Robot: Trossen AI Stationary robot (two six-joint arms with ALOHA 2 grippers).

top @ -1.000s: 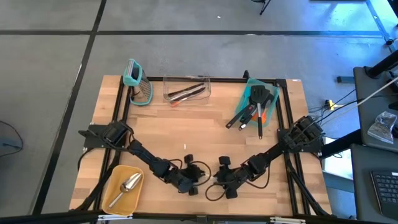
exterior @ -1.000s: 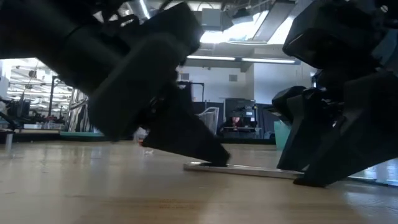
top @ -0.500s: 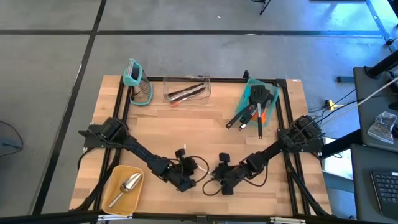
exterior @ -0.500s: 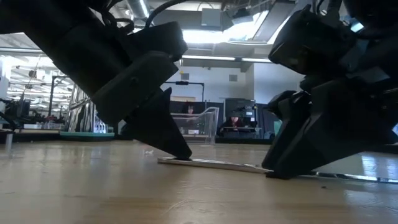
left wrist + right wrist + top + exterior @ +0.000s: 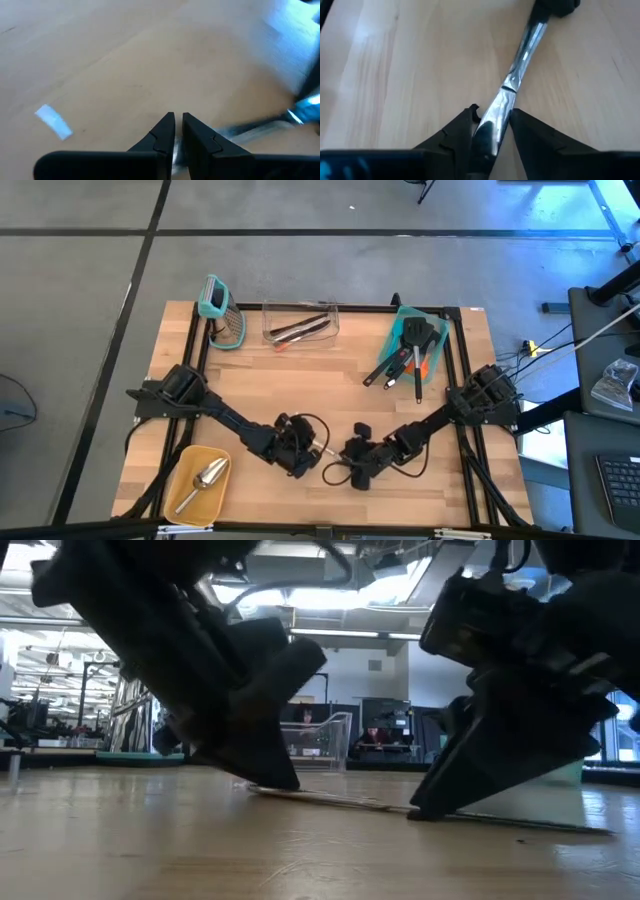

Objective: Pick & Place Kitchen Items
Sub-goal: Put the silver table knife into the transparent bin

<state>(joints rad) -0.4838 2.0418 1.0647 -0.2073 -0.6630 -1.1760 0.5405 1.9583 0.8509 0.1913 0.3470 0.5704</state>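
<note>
A thin metal piece [image 5: 340,800] lies on the wood table [image 5: 330,390] near its front middle, between my two grippers. My left gripper [image 5: 306,450] is shut at the piece's one end. My right gripper [image 5: 350,463] is partly open around it farther along, and in the right wrist view the shiny strip [image 5: 520,60] runs away from its fingers toward the left gripper's dark tip [image 5: 554,5]. A silver scoop [image 5: 205,478] rests in a yellow tray [image 5: 180,465] at the near left. My left gripper has its nearly closed fingertips [image 5: 278,778] on the piece's end [image 5: 258,789], slanting down from the table's left. A glint of metal shows between the fingers [image 5: 165,132]; they hide how much is pinched. That end stays on the table. My right gripper has the piece between its partly open fingers [image 5: 462,127], slanting down from the table's right and lying along the strip. The piece stays low on the table top, its other end under the left gripper.
A clear box [image 5: 300,323] with dark utensils stands at the far middle. A teal-handled tool [image 5: 220,308] lies at the far left. A teal tray [image 5: 432,360] with black turners and an orange piece sits at the far right. Black rails [image 5: 195,350] edge the table.
My left gripper has gone toward the table's far edge and has rolled about its wrist, staying shut. The thin metal piece has slid and turned on the table with it. My right gripper has rolled a little and stayed nearly in place.
</note>
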